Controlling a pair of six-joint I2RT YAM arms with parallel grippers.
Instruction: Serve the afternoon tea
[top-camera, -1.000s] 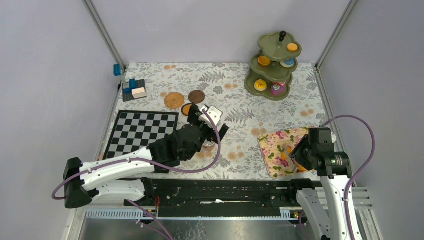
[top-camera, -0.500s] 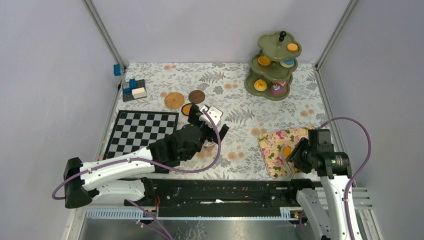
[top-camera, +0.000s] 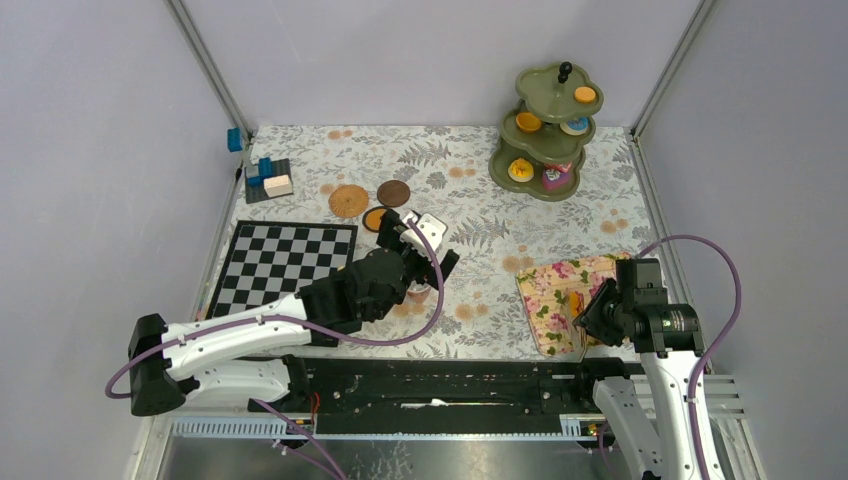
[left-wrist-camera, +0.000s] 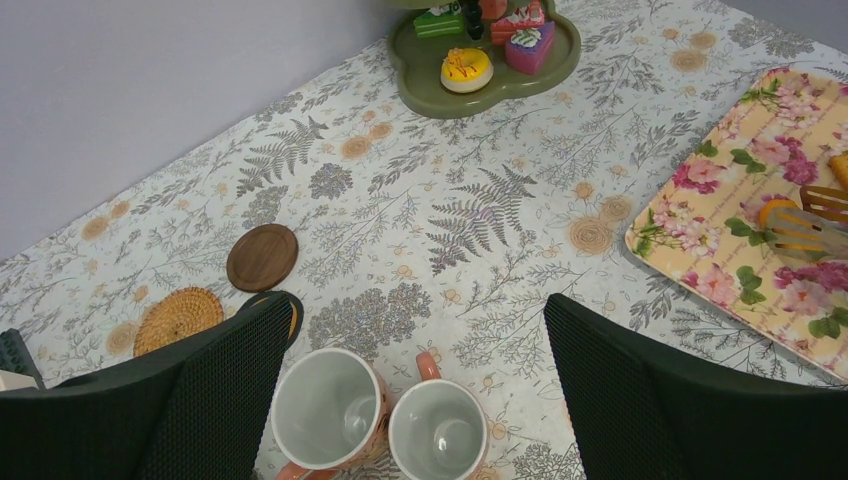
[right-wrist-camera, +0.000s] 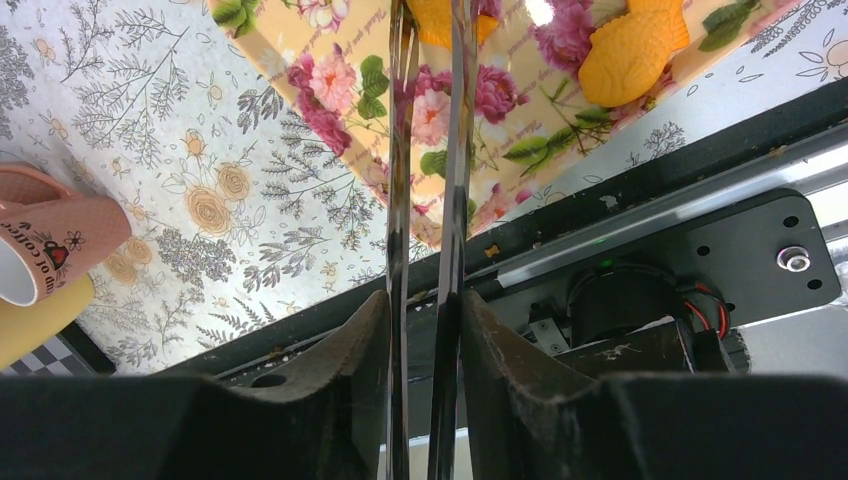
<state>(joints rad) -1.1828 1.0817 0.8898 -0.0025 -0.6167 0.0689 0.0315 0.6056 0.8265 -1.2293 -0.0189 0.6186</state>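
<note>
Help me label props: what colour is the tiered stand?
Olive green; the three-tier stand shows best in the top external view.

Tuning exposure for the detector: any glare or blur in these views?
Right wrist: white glare spot on the glossy pink-flowered yellow tray, shiny metal tongs streaked with reflections, right pincer dark. Left wrist and top: sharp, evenly lit, soft shadows.

Bright, even overhead light, soft faint shadows; small glare spot on floral tray (right-wrist-camera: 330, 85); all views sharp.
</note>
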